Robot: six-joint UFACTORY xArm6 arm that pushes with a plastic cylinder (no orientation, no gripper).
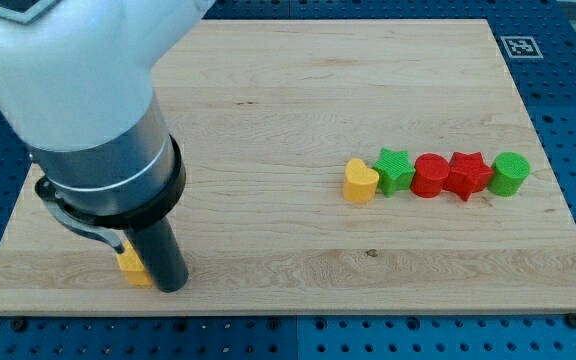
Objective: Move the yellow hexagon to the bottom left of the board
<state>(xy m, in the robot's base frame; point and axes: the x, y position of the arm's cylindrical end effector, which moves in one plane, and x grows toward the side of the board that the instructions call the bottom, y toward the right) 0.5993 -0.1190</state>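
Observation:
The yellow hexagon (131,267) lies near the bottom left corner of the wooden board (268,90), mostly hidden behind the arm, so only a small yellow part shows. My tip (171,287) stands on the board just to the right of the hexagon, touching or almost touching it. The arm's large white and grey body (88,90) covers the view's upper left.
A row of blocks lies at the right of the board: a yellow heart (360,181), a green star (395,170), a red cylinder (430,175), a red star (467,174) and a green cylinder (510,172). The board's bottom edge runs close below my tip.

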